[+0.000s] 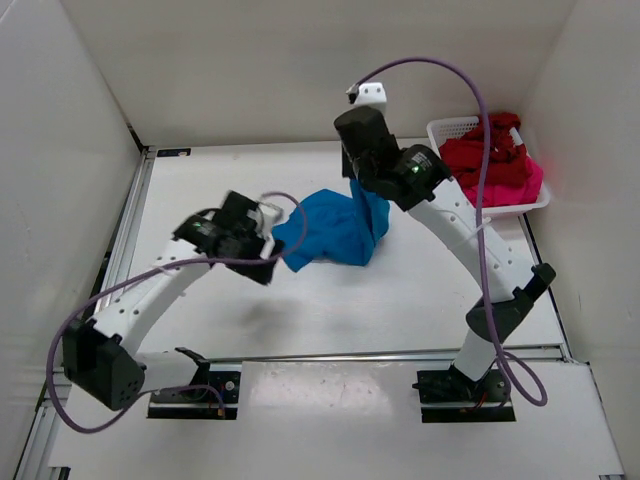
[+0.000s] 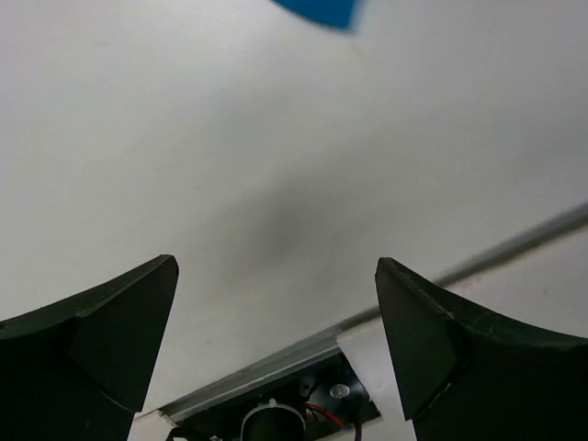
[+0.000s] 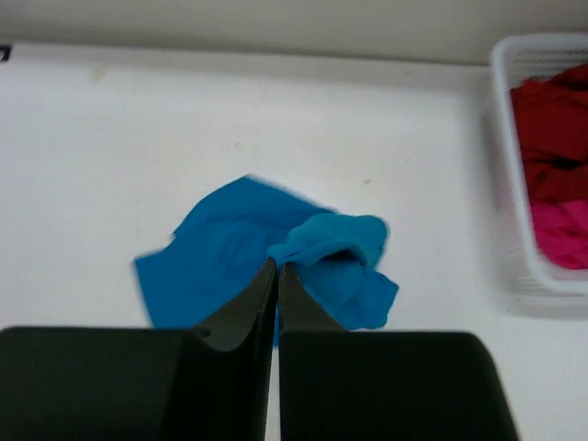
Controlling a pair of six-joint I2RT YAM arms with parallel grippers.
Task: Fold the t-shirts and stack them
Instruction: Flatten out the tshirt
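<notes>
Mid-frame, the right gripper pinches the blue t-shirt, jaws together, likely to spread it; at its left the left gripper gapes empty, ready to help.

No text, label, brand or number is legible anywhere — nothing readable

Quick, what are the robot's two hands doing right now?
Left gripper: open, holding nothing.
Right gripper: shut, pinching the blue t-shirt.
</notes>
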